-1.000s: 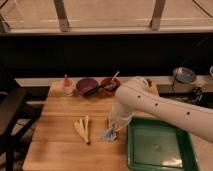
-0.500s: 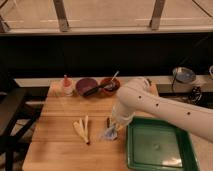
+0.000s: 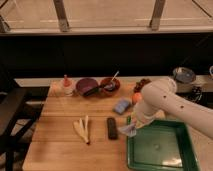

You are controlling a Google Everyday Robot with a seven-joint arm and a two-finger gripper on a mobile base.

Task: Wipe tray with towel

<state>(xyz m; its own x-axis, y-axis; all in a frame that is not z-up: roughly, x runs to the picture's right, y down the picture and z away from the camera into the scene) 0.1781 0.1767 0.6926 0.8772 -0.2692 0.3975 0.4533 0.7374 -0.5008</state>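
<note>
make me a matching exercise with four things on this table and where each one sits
Things:
1 tray
2 towel
3 light-blue sponge
4 dark block

Places:
a between the bananas and the tray
b in the shut gripper, at the tray's left rim
c front right of the table
d beside the small orange item

Pairs: 1-c, 2-b, 3-d, 4-a

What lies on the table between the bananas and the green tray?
In the camera view, a dark block lies there, then the towel at the left rim of the tray, gripped by the shut pincer.
</note>
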